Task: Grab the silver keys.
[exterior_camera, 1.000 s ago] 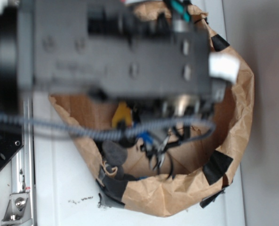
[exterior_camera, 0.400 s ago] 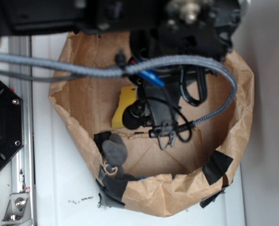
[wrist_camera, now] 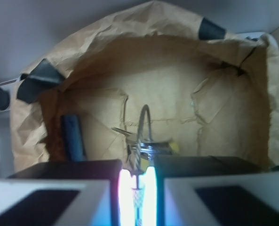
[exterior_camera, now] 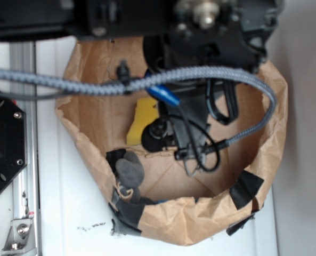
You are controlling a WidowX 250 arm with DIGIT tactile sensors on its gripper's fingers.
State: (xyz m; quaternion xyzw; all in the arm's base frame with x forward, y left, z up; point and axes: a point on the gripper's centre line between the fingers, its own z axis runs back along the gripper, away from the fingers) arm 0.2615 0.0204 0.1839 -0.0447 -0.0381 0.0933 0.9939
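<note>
In the wrist view my gripper (wrist_camera: 137,175) is shut on the silver keys (wrist_camera: 147,148). The braided wire key ring is pinched in the narrow gap between the two dark fingers (wrist_camera: 68,181). The key ring (wrist_camera: 144,123) arcs up beyond the tips. The keys hang inside a brown paper bag (wrist_camera: 224,117). In the exterior view the black arm reaches down into the bag, and the gripper (exterior_camera: 185,151) sits over the bag's floor. The keys (exterior_camera: 192,164) show there only as a small grey blur at its tip.
A yellow sponge wedge (exterior_camera: 142,120) leans on the bag's left inner wall. Dark grey discs (exterior_camera: 129,168) lie by the front-left wall. A blue object (wrist_camera: 72,136) stands to the left. Black tape (exterior_camera: 246,188) patches the bag rim (exterior_camera: 173,221). A grey braided cable (exterior_camera: 94,85) crosses above.
The arm, a blur across the top one second ago, now reaches into the bag. The keys have left the bag floor and hang at the gripper tip, shifted slightly right.
</note>
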